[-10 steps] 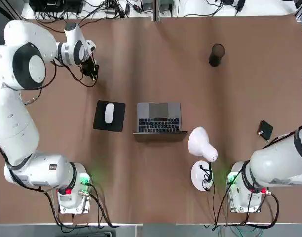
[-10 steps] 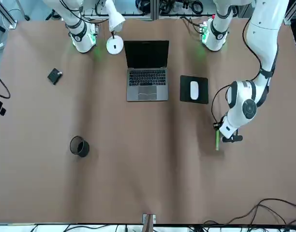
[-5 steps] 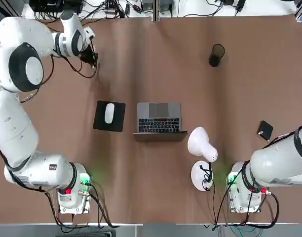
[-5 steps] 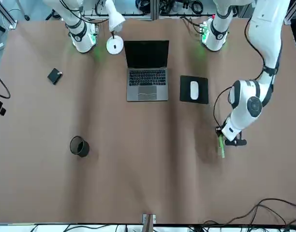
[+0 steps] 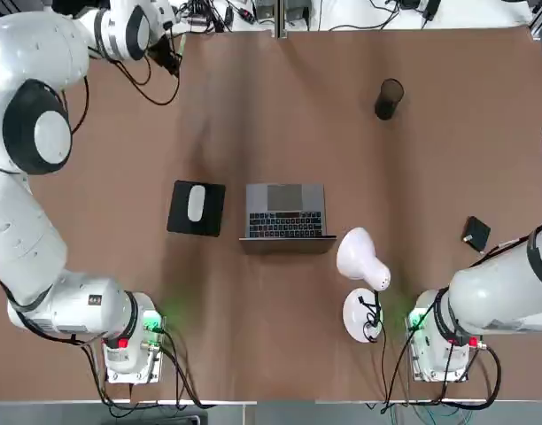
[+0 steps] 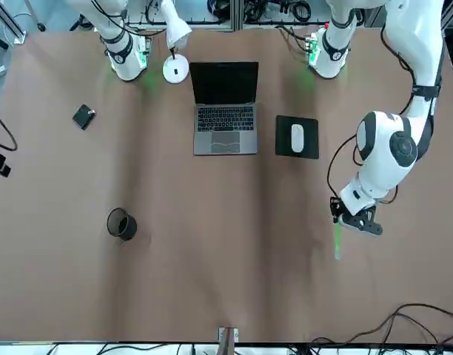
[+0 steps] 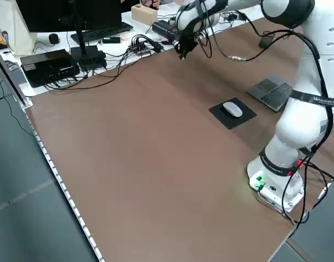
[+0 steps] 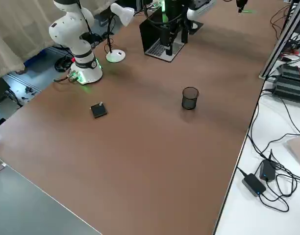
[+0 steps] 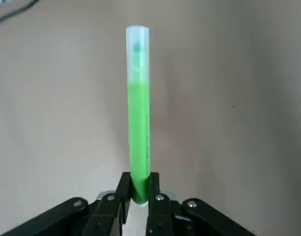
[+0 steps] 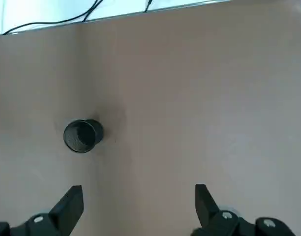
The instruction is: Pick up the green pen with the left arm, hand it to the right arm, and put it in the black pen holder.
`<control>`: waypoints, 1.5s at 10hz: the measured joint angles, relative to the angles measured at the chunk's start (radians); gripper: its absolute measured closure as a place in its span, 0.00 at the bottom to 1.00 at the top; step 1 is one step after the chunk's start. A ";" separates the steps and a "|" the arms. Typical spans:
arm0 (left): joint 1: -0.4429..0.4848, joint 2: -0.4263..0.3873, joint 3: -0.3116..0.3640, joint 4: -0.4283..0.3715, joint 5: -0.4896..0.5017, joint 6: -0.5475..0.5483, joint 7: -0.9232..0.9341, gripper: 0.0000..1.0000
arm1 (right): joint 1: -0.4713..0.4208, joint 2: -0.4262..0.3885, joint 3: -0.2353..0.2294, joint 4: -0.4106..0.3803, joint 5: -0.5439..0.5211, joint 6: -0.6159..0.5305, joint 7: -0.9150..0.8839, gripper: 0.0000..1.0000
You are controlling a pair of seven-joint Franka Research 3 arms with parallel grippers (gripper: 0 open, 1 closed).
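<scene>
Green pen [image 9: 138, 108]: a thin, straight stick with a bright light-green barrel and a clear, pale cap at its far end. In the left wrist view it stands out lengthwise from the left gripper [image 9: 139, 194], whose two black fingers [image 9: 122, 196] are clamped narrowly on its near end. In the front view the pen [image 6: 337, 240] hangs from the left gripper [image 6: 352, 220] as a short green streak clear of the brown table [image 6: 226, 281], at the far-left part of the table as the robot sees it, beyond the white mouse [image 6: 297, 137] on its black mouse pad [image 6: 309, 148]. In the top view the left gripper [image 5: 169, 57] sits near the table's far edge and the pen itself cannot be made out.

Black pen holder [image 5: 389, 98]: a small, dark, see-through mesh cup standing upright and open on the right half of the table, well apart from the pen. The right wrist view looks down on it [image 10: 82, 135], with the right gripper [image 10: 138, 204] raised above the table, its fingers spread wide and holding nothing.

Other items: an open laptop [image 5: 286, 212] at the table's middle, a white desk lamp [image 5: 363, 283] beside it on the right, and a small flat black box [image 5: 476, 234] near the right edge.
</scene>
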 joint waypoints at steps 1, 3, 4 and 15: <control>-0.007 0.000 -0.020 0.072 0.000 -0.071 0.027 0.82 | 0.012 0.004 0.001 0.000 0.000 0.000 0.000 0.00; -0.021 -0.001 -0.065 0.192 0.000 -0.155 0.065 0.82 | 0.022 0.018 0.001 -0.001 0.001 0.000 -0.002 0.00; -0.039 0.000 -0.082 0.230 0.030 -0.190 0.092 0.82 | 0.034 0.030 0.002 -0.002 0.014 -0.001 -0.002 0.00; -0.378 0.024 -0.118 0.494 0.192 -0.453 0.311 0.82 | 0.548 0.175 0.014 -0.008 0.346 0.406 1.024 0.00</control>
